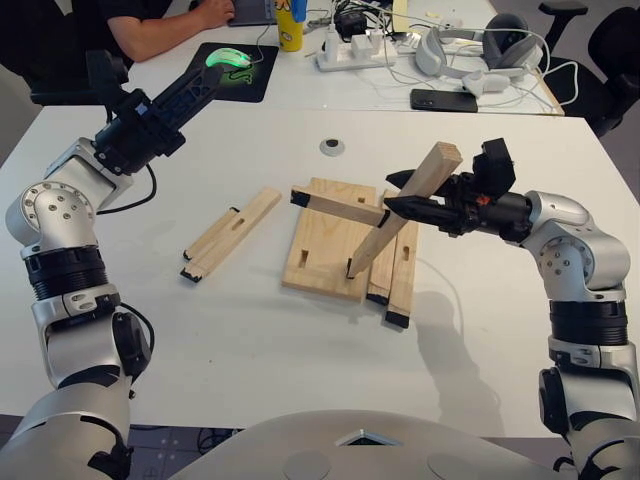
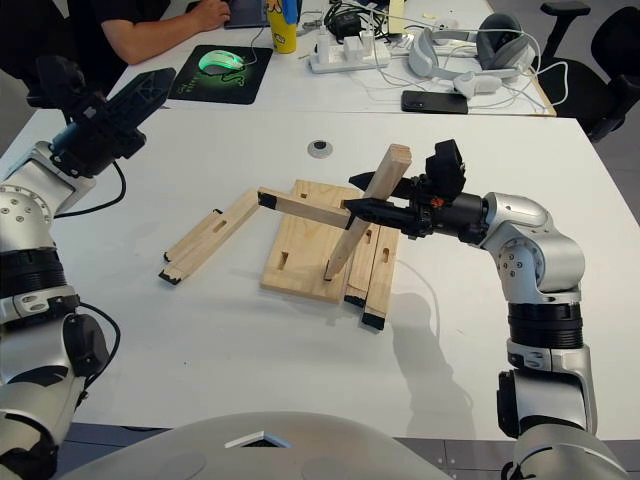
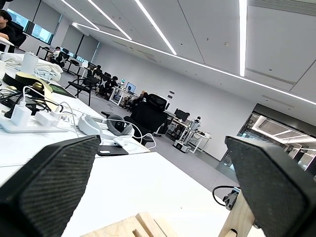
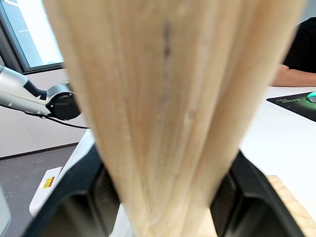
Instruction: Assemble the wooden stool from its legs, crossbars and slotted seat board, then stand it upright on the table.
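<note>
Across a white table point(image 1: 250, 340), with a second desk point(image 1: 320, 90) behind it carrying a mouse pad point(image 1: 255, 85), a lit green mouse point(image 1: 230, 58), a power strip point(image 1: 355, 52), a headset point(image 1: 450, 45) and a dark phone point(image 1: 443, 100). Near the middle, flat on the table: the slotted seat board point(image 1: 318, 262). Across its far end, slanting from far left to right: a wooden bar point(image 1: 335, 205) with a black-capped tip. Clamped in the right gripper point(image 1: 392, 192), jaws closed on its upper half: one leg point(image 1: 376, 245), tilted, top end up and to the right, bottom end down at the board's near right part, whether seated in a slot impossible to tell. Just right of the board, side by side beneath that leg: two more pieces point(image 1: 403, 290), black-tipped at the near end. Left of the board and apart from it: a leg and a shorter crossbar, side by side, lying diagonally. Beyond the board, a small round grommet point(image 1: 331, 147) set in the tabletop. Raised over the far left of the table, well apart from all the wood: the left gripper point(image 2: 155, 85), jaws spread wide and holding nothing, its black pads point(image 3: 49, 187) far apart in the wrist view. From the right wrist, pale grain of the held leg up close between dark fingers point(image 4: 84, 197).
</note>
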You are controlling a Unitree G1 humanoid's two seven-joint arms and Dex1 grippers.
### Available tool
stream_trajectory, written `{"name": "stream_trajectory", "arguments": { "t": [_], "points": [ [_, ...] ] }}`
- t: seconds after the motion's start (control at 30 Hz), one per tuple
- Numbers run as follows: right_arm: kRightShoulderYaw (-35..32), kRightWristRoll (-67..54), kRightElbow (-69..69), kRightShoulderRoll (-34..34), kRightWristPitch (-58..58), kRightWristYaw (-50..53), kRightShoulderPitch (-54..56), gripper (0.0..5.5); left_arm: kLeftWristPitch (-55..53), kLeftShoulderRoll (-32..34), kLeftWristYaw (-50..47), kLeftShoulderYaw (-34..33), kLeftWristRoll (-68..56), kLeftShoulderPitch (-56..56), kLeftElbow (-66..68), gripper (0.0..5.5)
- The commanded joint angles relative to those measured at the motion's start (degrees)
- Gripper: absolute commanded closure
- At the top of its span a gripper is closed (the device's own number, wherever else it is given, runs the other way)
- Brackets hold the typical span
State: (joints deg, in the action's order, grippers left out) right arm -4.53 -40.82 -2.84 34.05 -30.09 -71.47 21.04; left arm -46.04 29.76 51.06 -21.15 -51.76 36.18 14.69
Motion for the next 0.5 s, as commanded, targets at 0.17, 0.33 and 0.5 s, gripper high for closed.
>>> {"name": "stream_trajectory", "arguments": {
  "t": [0.17, 0.33, 0.5],
  "points": [
    [1.95, 4.33, 3.28, 0.68, 4.54, -1.33, 2.82, 3.45, -0.46, -0.38, -0.63, -0.14, -0.14, -0.31, -0.96, 0.83],
    [4.88, 7.66, 3.18, 1.86, 6.85, -3.19, 1.70, 3.45, -0.61, -0.28, -0.74, -0.19, -0.17, -0.37, -1.25, 0.83],
    [6.56, 8.41, 0.42, 2.54, 7.50, -2.67, -1.79, 3.45, -0.91, -0.16, -1.11, -0.42, -0.32, -0.87, -2.12, 0.83]
  ]
}}
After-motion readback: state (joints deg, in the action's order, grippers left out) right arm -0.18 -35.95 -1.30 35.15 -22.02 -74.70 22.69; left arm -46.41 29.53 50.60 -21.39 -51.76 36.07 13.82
